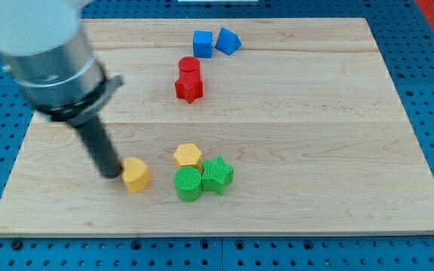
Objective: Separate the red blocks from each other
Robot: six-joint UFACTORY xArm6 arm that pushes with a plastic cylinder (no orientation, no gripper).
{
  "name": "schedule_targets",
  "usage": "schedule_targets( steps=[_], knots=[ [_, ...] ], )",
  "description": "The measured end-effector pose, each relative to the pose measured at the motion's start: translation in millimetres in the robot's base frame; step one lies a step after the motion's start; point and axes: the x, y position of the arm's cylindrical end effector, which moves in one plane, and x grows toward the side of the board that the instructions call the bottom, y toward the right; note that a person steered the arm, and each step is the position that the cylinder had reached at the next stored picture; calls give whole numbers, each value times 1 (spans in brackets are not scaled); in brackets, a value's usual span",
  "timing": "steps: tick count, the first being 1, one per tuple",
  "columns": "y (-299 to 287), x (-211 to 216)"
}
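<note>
Two red blocks touch each other at the view's upper middle: a red cylinder (189,65) and, just below it, a red star (189,87). My tip (111,174) rests on the board at the lower left, far from the red blocks. It sits right against the left side of a yellow block (136,175).
A blue cube (202,43) and a blue wedge-like block (227,41) stand near the top edge. A yellow hexagon (188,156), a green cylinder (188,184) and a green star (218,174) cluster at the lower middle. The wooden board (315,150) lies on a blue pegboard.
</note>
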Motion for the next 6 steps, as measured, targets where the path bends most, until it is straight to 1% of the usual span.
schedule_targets(
  steps=[1,2,3,4,5,6],
  knots=[
    [5,-4],
    [-74,-24],
    [-78,-83],
    [-50,-144],
    [19,-193],
    [67,-214]
  ],
)
